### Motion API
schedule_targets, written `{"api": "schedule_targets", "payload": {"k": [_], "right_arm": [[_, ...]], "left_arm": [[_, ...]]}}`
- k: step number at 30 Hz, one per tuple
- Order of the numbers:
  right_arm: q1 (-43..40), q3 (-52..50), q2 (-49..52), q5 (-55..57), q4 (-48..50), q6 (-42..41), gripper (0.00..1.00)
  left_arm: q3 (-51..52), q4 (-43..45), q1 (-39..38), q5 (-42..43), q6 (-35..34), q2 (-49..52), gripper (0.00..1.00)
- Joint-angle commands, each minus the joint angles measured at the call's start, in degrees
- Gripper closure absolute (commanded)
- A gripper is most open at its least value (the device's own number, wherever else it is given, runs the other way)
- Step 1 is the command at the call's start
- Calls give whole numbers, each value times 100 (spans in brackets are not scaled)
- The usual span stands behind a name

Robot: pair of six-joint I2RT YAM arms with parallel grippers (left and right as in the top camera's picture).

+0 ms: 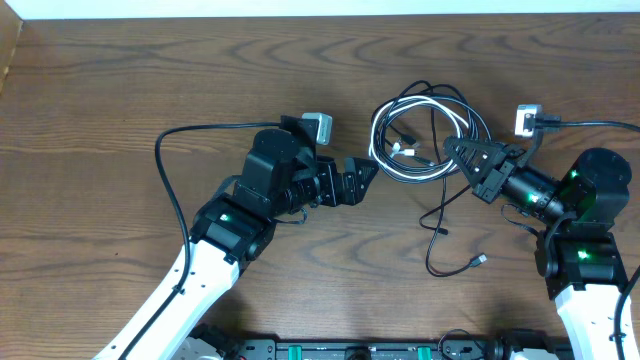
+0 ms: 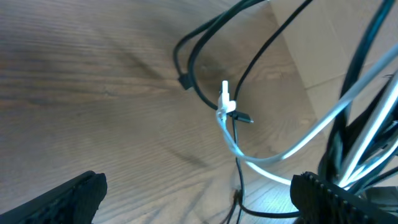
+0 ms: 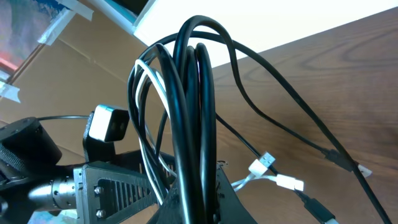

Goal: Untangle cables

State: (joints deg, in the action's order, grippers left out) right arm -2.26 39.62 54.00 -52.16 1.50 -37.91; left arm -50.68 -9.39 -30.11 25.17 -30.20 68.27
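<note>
The cables [image 1: 428, 128] hang as a coiled tangle of black and white cords above the table's centre right. My right gripper [image 1: 464, 156] is shut on the coil's right side; in the right wrist view the black loops [image 3: 194, 106] rise straight up out of the jaws, with white plugs [image 3: 265, 163] beside them. My left gripper [image 1: 366, 180] stands open at the coil's left edge, nothing between its fingers. In the left wrist view a white plug [image 2: 226, 97] and black strands [image 2: 193, 68] lie ahead of the wide-apart fingertips [image 2: 71, 198]. A black tail [image 1: 455, 262] trails toward the table's front.
The left arm's own thick black cable [image 1: 165, 150] arcs over the table at the left. The table's far edge [image 1: 320, 18] runs along the top. In the right wrist view the left arm's wrist [image 3: 102, 177] is close on the left, with cardboard [image 3: 81, 50] behind.
</note>
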Motion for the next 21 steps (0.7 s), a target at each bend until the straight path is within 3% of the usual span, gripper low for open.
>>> {"api": "schedule_targets", "payload": {"k": [1,6,21], "right_arm": [[44,87,2,-225,66,-85,99],[46,87,2,-638,162,-87,99],[48,87,0,-1781,455,-103,99]], "left_arm": [[11,74,-15,133,-50,20,2],[11,249,-13,68,-48,22,2],[11,236,-13,-1305,4,22,1]]}}
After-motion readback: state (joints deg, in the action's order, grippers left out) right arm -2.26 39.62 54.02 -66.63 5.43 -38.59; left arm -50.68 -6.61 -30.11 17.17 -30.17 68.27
